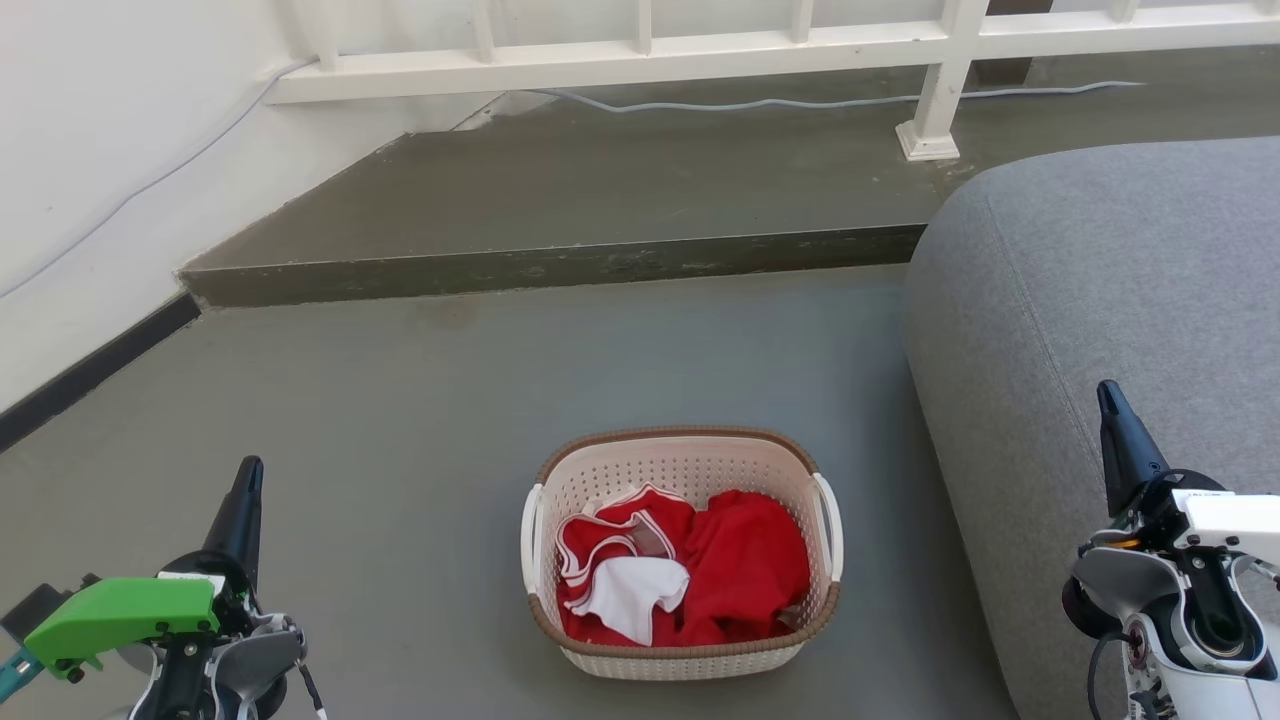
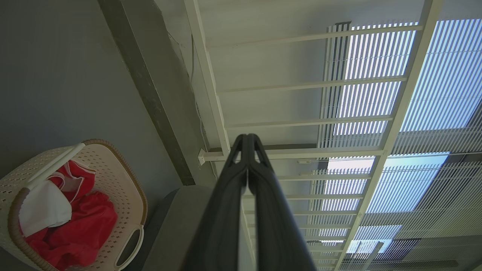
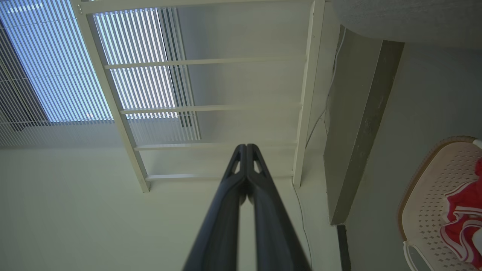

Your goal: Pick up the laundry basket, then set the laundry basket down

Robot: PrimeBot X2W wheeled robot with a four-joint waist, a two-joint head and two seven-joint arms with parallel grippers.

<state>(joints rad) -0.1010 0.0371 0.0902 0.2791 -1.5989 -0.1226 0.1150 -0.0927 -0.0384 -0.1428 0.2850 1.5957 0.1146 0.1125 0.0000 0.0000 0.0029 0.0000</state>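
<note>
The laundry basket [image 1: 690, 462] stands on the grey floor in the lower middle of the head view, cream with a brown rim and white loop handles, holding red and white clothes. My left gripper [image 1: 250, 472] is shut and empty, well to the basket's left. Far to the basket's right, in front of the sofa, my right gripper [image 1: 1108, 393] is shut and empty too. In the left wrist view the basket [image 2: 120, 177] lies at the lower left, apart from the closed gripper [image 2: 247, 137]. The right wrist view has the basket [image 3: 433, 180] at its right edge, away from the gripper [image 3: 246, 146].
A grey sofa [image 1: 1120, 300] fills the right side, close beside the basket. Behind the basket a raised concrete step [image 1: 560, 265] crosses the floor, with a white railing [image 1: 760, 50] and a cable on it. A white wall [image 1: 90, 150] with dark skirting runs along the left.
</note>
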